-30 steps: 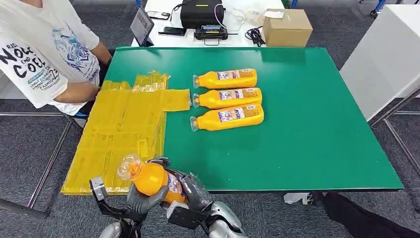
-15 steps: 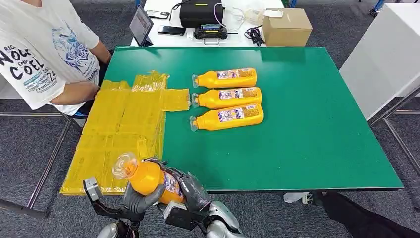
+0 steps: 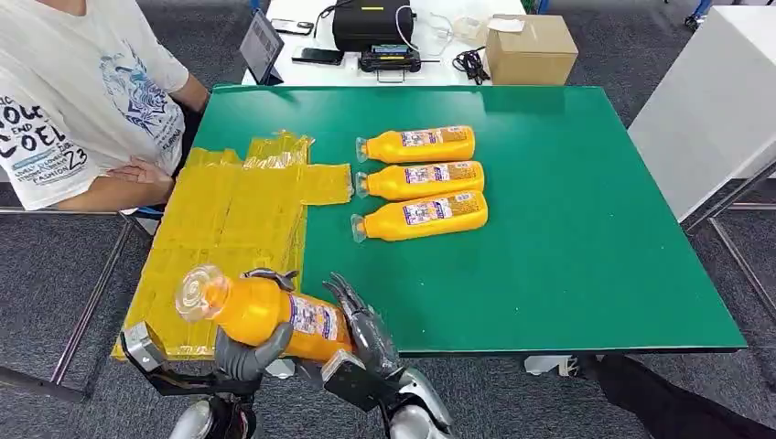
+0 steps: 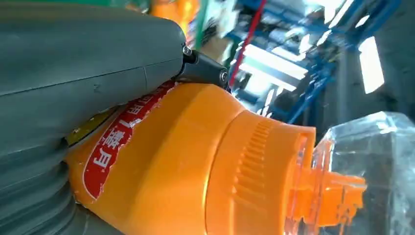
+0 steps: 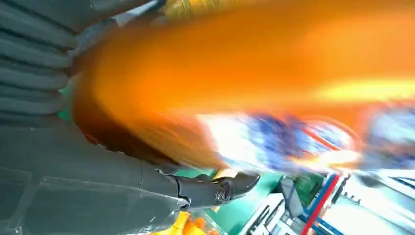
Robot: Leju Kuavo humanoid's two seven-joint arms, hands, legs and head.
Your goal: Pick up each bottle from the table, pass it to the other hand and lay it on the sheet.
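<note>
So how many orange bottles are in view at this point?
4. Three lie in a row on the green table: far bottle, middle bottle, near bottle. The fourth bottle is gripped by the left hand over the yellow sheet's near edge.

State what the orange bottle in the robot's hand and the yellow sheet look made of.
Held orange bottle: likely glossy plastic, with moulded ribs below a see-through clear cap. Yellow sheet: apparently thin plastic film, crinkled, shiny and slightly translucent.

Left hand (image 3: 245, 352) low at near table edge, fingers wrapped under orange bottle (image 3: 265, 315). Right hand (image 3: 366, 334) just beside bottle base, fingers spread and extended, gripping nothing.
</note>
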